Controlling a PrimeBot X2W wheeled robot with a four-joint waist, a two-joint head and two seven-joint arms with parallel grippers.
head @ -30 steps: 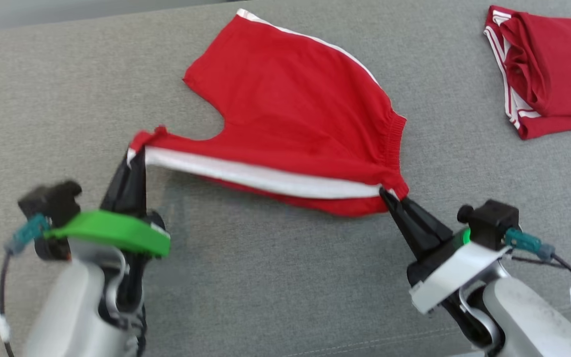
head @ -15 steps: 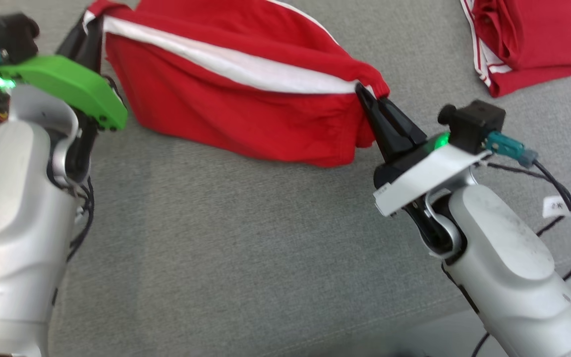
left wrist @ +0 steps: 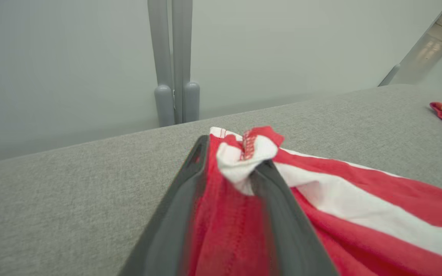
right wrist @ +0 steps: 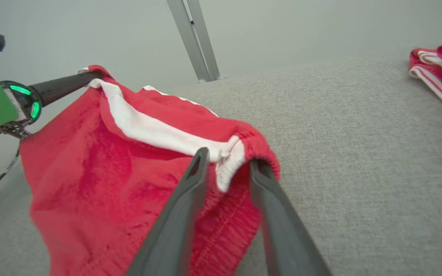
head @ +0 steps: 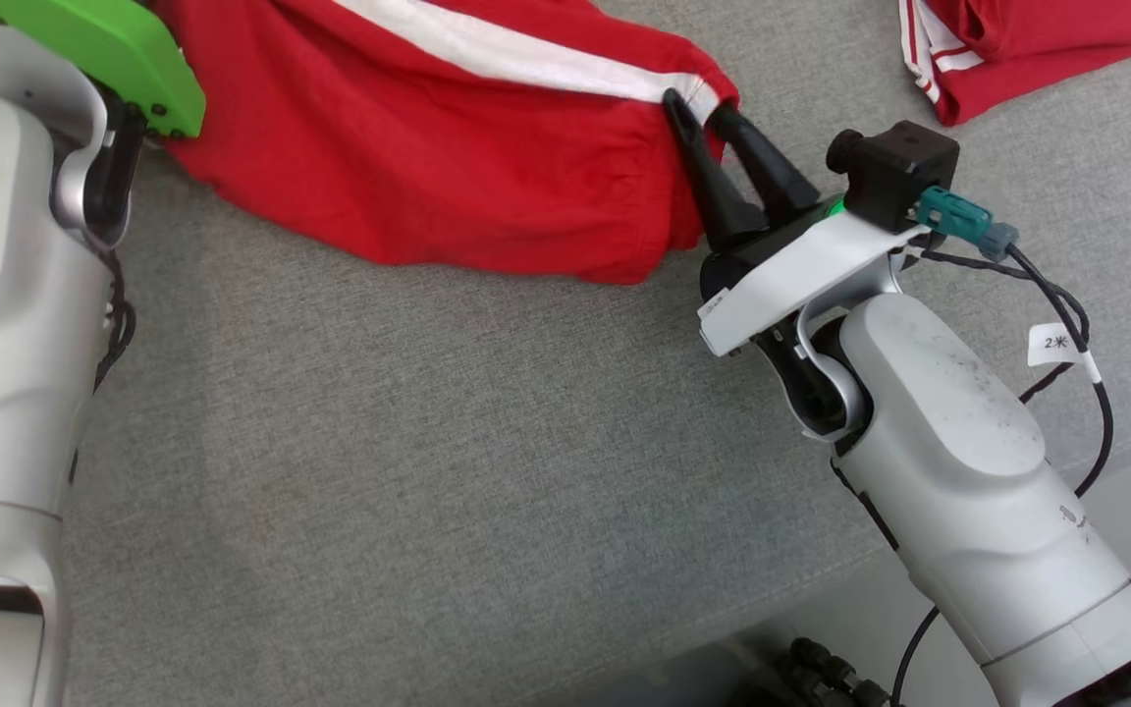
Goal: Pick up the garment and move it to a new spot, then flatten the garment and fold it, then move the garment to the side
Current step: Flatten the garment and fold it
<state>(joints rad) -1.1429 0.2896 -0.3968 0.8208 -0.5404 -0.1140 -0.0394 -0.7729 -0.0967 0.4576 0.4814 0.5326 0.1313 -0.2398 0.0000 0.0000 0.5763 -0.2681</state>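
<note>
While both hands sit with fingers parted, red shorts (head: 448, 147) lie slumped on grey desk (head: 428, 442) between them. Waistband corner with white stripe lies loose between fingers of right hand (right wrist: 228, 157); hem corner bunched between fingers of left hand (left wrist: 233, 153); neither looks pinched. Bulk of cloth sags from right hand across toward left hand.

Handling, by look: light, thin, limp, no stiffness; wrinkles freely, probably drags on desk cover. Best hold likely elastic waistband corners or stitched hem: thicker, less slip.

Second red garment (head: 1017, 49) well apart, beyond right hand's outer side.

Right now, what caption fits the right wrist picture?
Right end effector, fingers parted, at the waistband of red shorts on a gray cloth tabletop.
</note>
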